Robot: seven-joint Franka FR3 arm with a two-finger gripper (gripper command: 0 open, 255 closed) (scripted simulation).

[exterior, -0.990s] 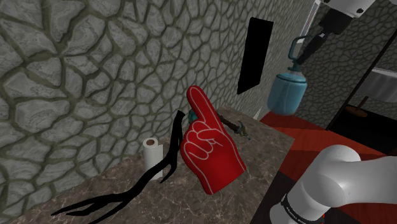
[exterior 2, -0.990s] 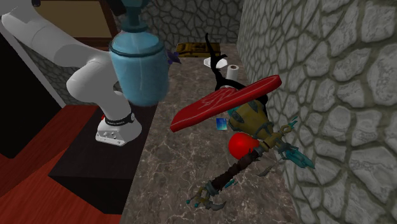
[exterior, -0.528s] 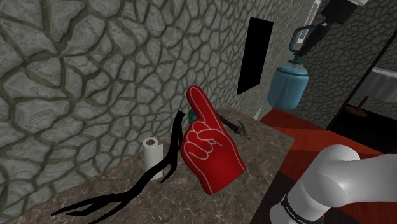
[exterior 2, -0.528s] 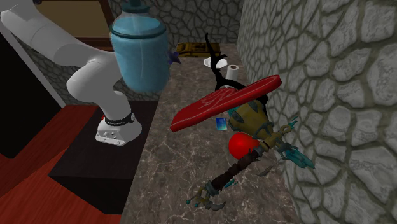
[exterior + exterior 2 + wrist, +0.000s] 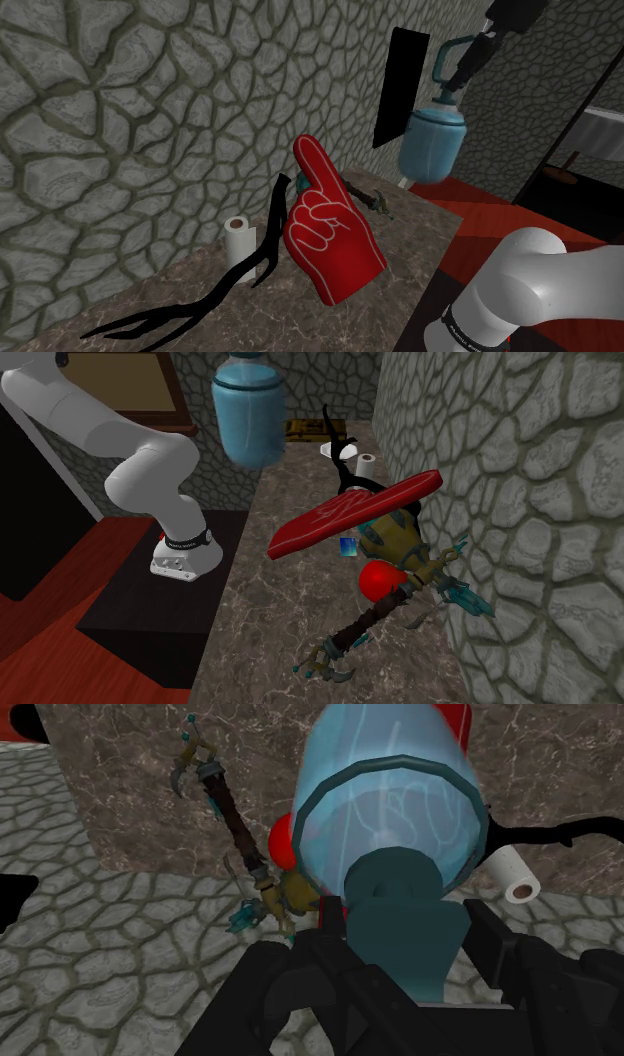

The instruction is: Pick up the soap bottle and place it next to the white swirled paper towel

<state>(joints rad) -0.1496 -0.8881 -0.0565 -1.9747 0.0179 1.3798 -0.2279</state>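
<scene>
The white paper towel [image 5: 238,238] stands far below the gripper, by the stone wall. The big red foam hand [image 5: 330,235] stands between it and the gripper, so the bottle could bump it on the way down. The blue soap bottle [image 5: 432,140] hangs under the gripper [image 5: 466,68], which pinches only its thin top, so it could swing or slip.

We see the bottle [image 5: 390,814] as smooth, glossy, translucent blue, like plastic or glass, with a duller, opaque teal pump [image 5: 397,899]. The counter [image 5: 270,612] looks like polished brown marble, and the wall [image 5: 130,100] is rough grey stone with sunken joints. The red hand [image 5: 325,230] is smooth with a soft sheen, the roll [image 5: 237,238] is matt white paper, and the arm [image 5: 540,285] is glossy white.
</scene>
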